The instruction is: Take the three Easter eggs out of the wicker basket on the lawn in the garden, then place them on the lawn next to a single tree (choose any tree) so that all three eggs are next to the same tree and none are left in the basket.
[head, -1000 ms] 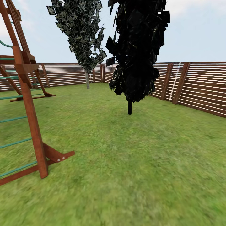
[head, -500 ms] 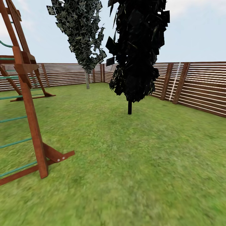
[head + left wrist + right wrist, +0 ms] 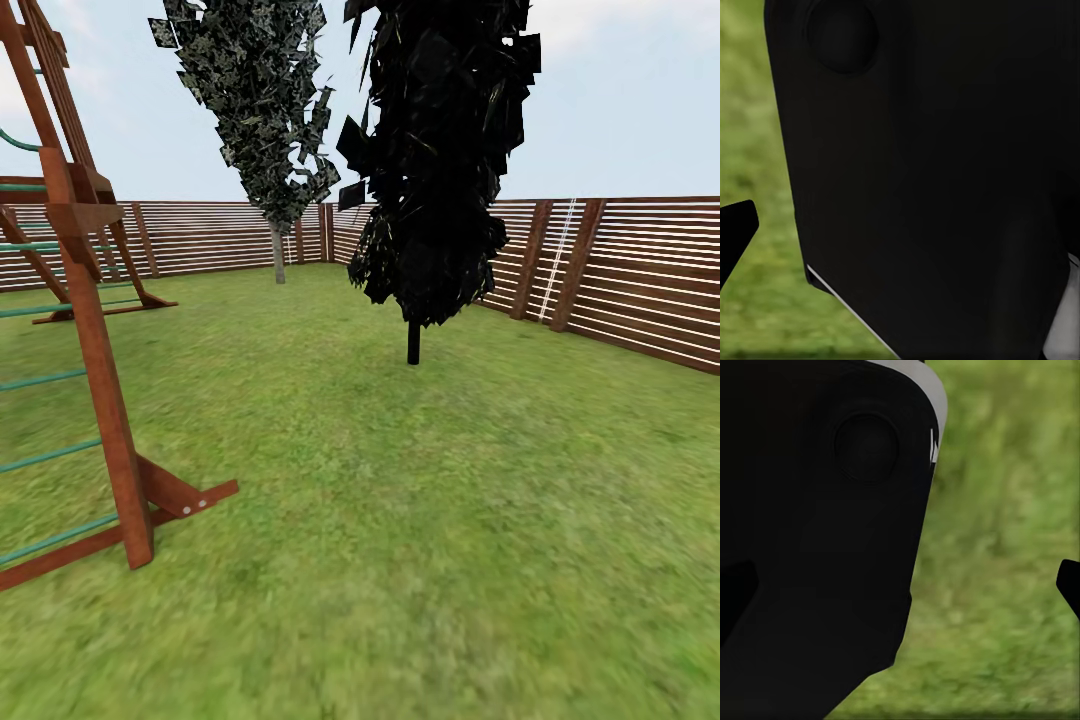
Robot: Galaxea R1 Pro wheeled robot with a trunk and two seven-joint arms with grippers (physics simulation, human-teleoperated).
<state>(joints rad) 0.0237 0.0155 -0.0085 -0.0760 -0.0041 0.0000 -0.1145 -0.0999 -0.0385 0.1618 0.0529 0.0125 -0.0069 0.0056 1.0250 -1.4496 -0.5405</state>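
The lawn [image 3: 430, 520] spreads ahead of me in the head view, mottled green and flat. The eggs, the wicker basket and the pale-trunked, broad-canopied tree are out of view. In the left wrist view my left gripper [image 3: 900, 240] hangs over grass beside a black part of my own body, and one fingertip [image 3: 736, 229] shows at the edge. My right gripper [image 3: 900, 589] is over grass too, its fingertips [image 3: 1069, 585] far apart with nothing between them.
A brown wooden climbing frame [image 3: 95, 340] with green rungs stands close on the left. A near-black cone-shaped tree [image 3: 435, 150] rises mid-lawn, and a grey-green narrow one [image 3: 265, 110] stands near the back corner. A slatted fence [image 3: 640, 280] rings the garden.
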